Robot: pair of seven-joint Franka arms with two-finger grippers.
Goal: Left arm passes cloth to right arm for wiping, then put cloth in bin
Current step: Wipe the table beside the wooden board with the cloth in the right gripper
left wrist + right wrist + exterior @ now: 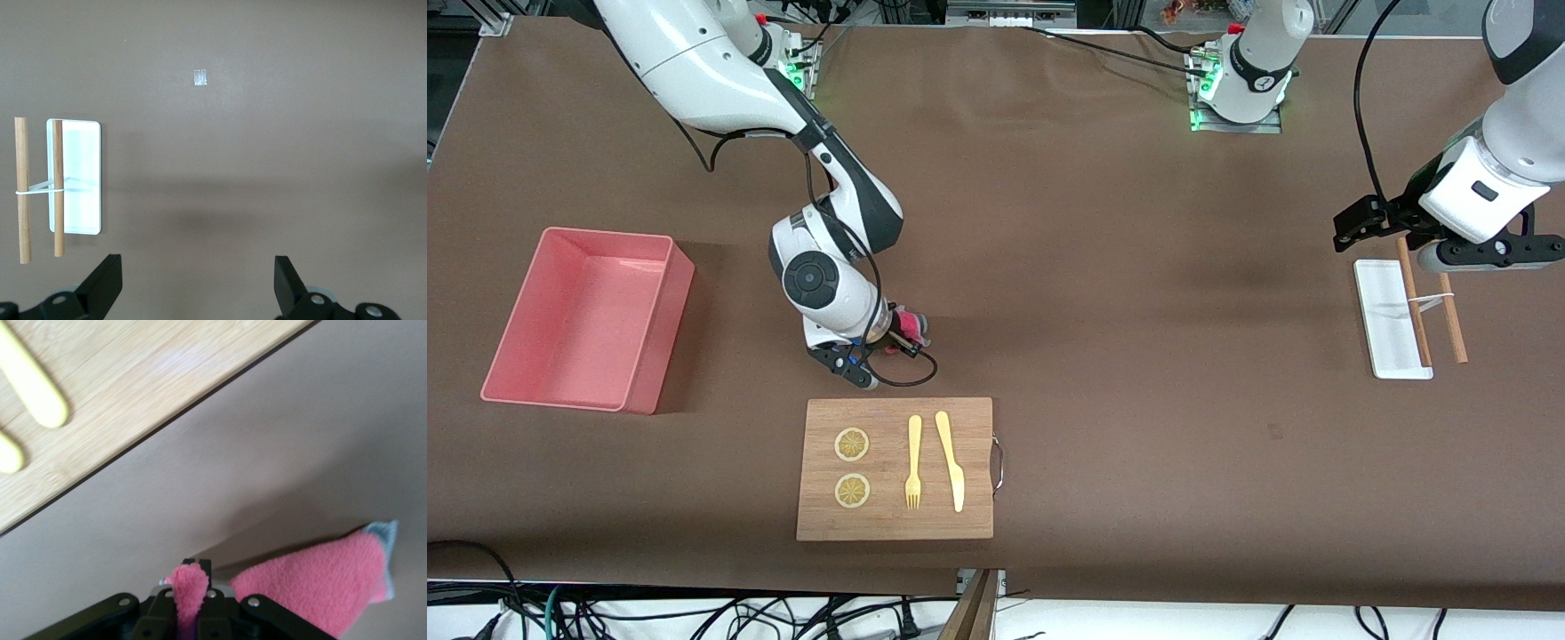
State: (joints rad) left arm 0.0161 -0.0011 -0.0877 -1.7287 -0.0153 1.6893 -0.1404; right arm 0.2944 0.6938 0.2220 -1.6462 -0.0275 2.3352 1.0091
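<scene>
The magenta-pink cloth (910, 322) is pinched in my right gripper (901, 341), which is shut on it and held low over the brown table, just farther from the front camera than the cutting board (894, 524). In the right wrist view a fold of the cloth (313, 580) sticks up between the jaws of the right gripper (190, 579), and the rest trails beside them with a grey corner showing. The salmon-pink bin (660, 356) stands toward the right arm's end of the table. My left gripper (1489, 255) waits open and empty in the air by the white tray (1383, 302). Its jaws stand wide apart in the left gripper's (198, 287) own view.
The board carries two lemon slices (852, 444), a yellow fork (913, 462) and a yellow knife (950, 458), and its edge (133, 387) lies close to the right gripper. Two tied wooden sticks (1454, 329) run lengthwise along one side of the tray (83, 173) and show again as sticks (24, 193).
</scene>
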